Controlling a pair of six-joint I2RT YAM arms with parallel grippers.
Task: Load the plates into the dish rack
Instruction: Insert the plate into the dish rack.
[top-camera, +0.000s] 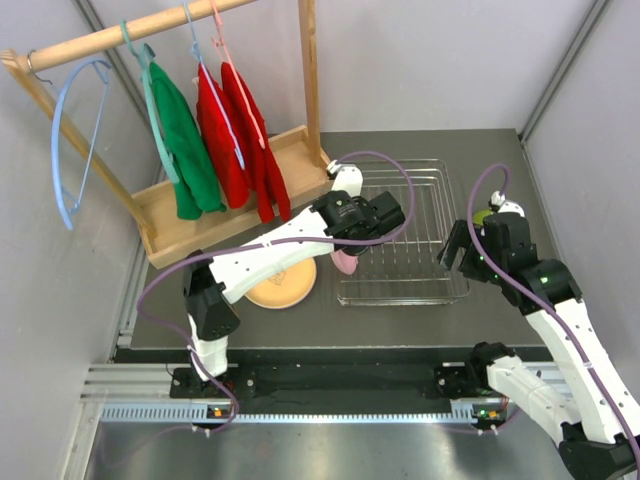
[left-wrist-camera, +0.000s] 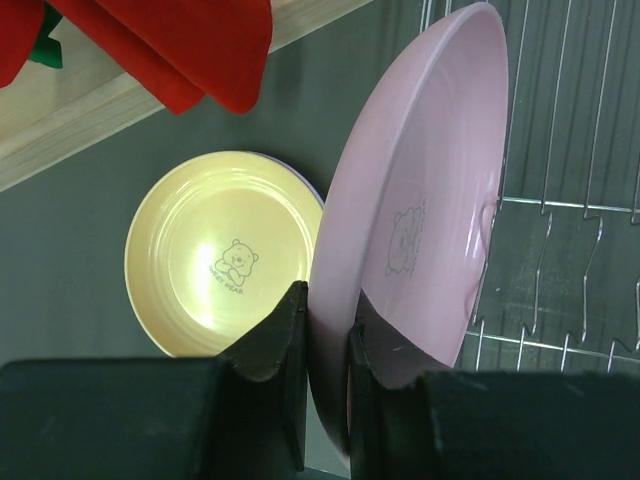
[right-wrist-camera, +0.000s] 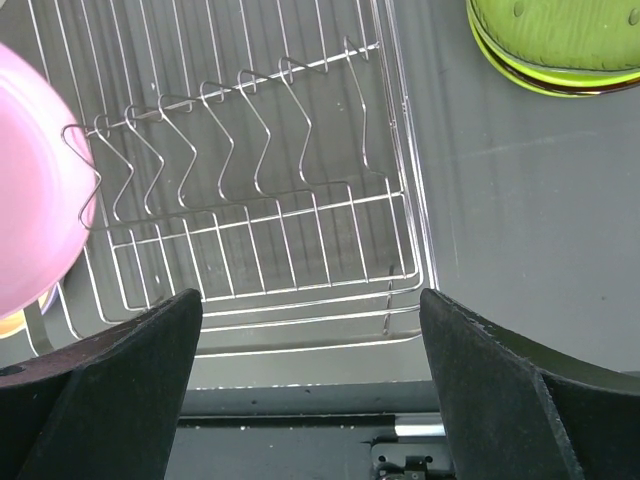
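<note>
The pink plate (left-wrist-camera: 420, 230), judged light, stiff and slippery plastic, is clamped on edge at its rim by the left gripper (left-wrist-camera: 325, 340) beside the rack (top-camera: 425, 230), centre of the top view, while the right gripper (right-wrist-camera: 310, 300) is seen wide apart and empty.

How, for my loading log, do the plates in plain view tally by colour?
pink plate: 1
yellow-tan plate: 1
lime green plate: 1
Total: 3. Any plates stacked under these are not counted.
</note>
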